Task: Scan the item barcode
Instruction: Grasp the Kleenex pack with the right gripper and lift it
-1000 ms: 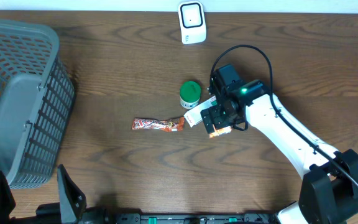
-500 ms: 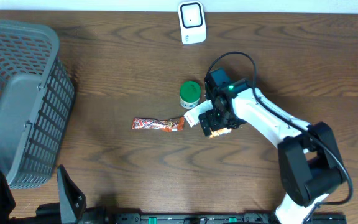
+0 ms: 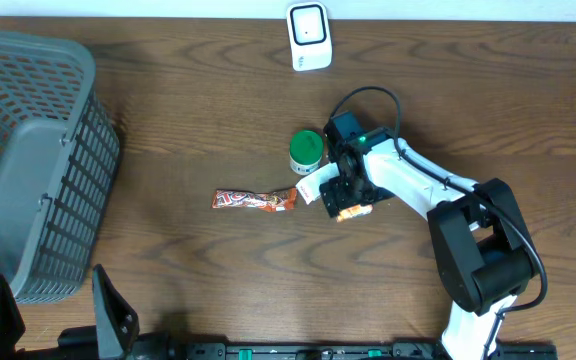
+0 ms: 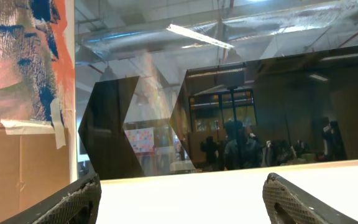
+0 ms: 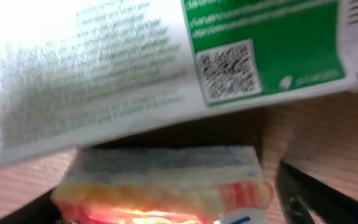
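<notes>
An orange and yellow packet [image 5: 166, 186] lies on the table between the fingers of my right gripper [image 5: 169, 202]. The jaws stand open on either side of it, and a small gap shows by the right finger [image 5: 306, 196]. From overhead the right gripper [image 3: 346, 200] covers most of this packet [image 3: 352, 212]. Just beyond it lies a white and green box [image 5: 185, 68] with a QR code. The white scanner [image 3: 309, 37] stands at the table's far edge. My left gripper [image 4: 182, 199] is open and empty, pointing out at the room.
A green-lidded tub [image 3: 305, 150] stands just left of the right gripper. A red snack wrapper [image 3: 255, 200] lies to its left, touching the white box [image 3: 310, 188]. A large grey basket [image 3: 28, 170] fills the left side. The left gripper [image 3: 56, 318] is held up over the front edge.
The right arm has folded in closer behind its gripper, which stayed over the orange packet and moved down. Its jaws have narrowed a little. The left arm has not moved.
</notes>
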`<action>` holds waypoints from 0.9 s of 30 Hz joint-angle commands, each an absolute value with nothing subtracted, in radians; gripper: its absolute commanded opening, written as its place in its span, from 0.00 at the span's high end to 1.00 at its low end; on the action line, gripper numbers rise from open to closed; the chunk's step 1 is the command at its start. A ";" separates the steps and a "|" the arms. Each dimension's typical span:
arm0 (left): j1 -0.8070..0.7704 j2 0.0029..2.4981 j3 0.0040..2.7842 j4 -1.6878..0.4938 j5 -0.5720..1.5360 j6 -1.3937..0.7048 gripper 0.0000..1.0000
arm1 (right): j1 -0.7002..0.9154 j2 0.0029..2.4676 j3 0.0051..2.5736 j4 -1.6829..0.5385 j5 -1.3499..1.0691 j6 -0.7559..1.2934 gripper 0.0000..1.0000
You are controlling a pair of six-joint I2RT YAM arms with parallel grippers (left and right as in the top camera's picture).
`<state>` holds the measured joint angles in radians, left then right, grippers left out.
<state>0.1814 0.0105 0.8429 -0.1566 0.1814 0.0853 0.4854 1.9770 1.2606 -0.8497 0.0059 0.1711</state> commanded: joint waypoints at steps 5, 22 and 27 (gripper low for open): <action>0.178 0.003 0.847 -0.155 0.187 0.085 0.16 | 0.482 2.051 1.238 -0.838 -0.040 0.165 0.30; 0.178 0.003 0.805 -0.155 0.187 0.085 0.16 | 0.460 2.051 1.288 -0.952 -0.625 0.226 0.34; 0.178 0.003 0.778 -0.155 0.187 0.084 0.16 | 0.448 2.051 1.290 -0.990 -0.802 0.277 0.34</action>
